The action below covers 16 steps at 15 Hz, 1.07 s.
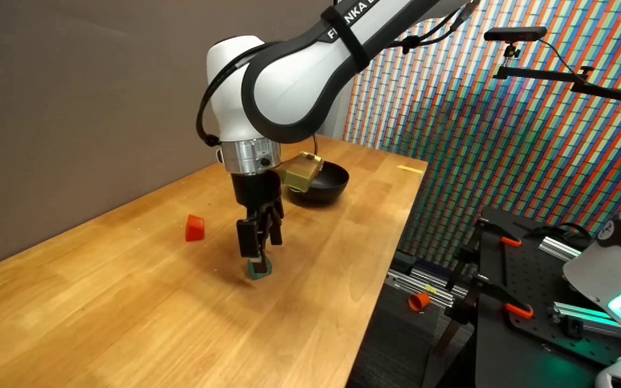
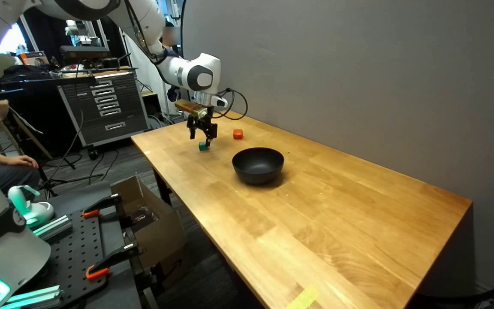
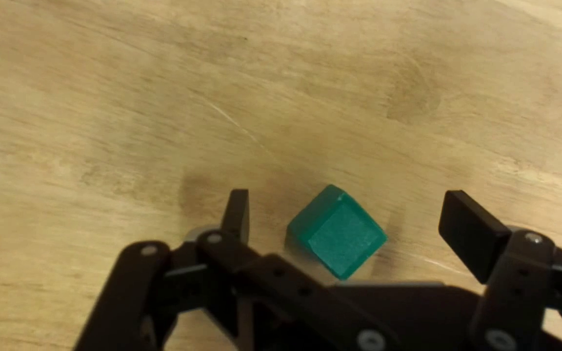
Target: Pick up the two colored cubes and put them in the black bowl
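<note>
My fingers (image 3: pixel 236 214), wide apart, frame the green cube (image 3: pixel 345 239) | risk: twisting out | cause: corners (not faces) toward my grip

The table (image 2: pixel 358 223) is wood, the bowl (image 2: pixel 258 167) looks matt, the green cube (image 3: pixel 342 234) smooth.

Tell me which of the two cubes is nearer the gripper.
The green cube, between the fingers of the open gripper in the wrist view; the red cube lies nearer the wall.
</note>
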Motion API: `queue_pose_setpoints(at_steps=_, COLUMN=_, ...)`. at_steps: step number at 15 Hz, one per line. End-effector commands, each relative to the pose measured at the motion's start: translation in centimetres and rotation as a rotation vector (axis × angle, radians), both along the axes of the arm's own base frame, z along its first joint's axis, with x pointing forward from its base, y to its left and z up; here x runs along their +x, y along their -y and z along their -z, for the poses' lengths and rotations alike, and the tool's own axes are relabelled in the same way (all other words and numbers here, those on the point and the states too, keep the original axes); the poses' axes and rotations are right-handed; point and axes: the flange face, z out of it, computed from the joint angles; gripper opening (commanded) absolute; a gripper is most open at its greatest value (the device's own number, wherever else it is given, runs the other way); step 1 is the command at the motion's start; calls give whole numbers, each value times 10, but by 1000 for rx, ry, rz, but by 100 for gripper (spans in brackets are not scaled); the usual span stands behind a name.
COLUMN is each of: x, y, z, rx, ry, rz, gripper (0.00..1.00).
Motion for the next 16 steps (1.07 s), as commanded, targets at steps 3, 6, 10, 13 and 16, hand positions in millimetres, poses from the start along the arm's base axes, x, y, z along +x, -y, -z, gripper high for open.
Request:
queue_pose_setpoints(at_steps=3, x=19, y=0, z=18, rx=-21, ry=15, rz=-13, gripper=100)
queue_pose_setpoints(at_steps=6, x=21, y=-5, z=24, rx=-22, ry=19, rz=-15, gripper=87)
queue_pose_setpoints(at_steps=10, x=23, y=-7, z=22, rx=-29, ry=22, rz=-19, gripper=49)
queue_pose_setpoints(at_steps=13, x=26, y=4, z=5, rx=-46, ry=35, rz=8, gripper=27)
queue_pose_setpoints(at_steps=16, x=34, y=38, z=-29, rx=-94, ry=90, rz=89, gripper=26)
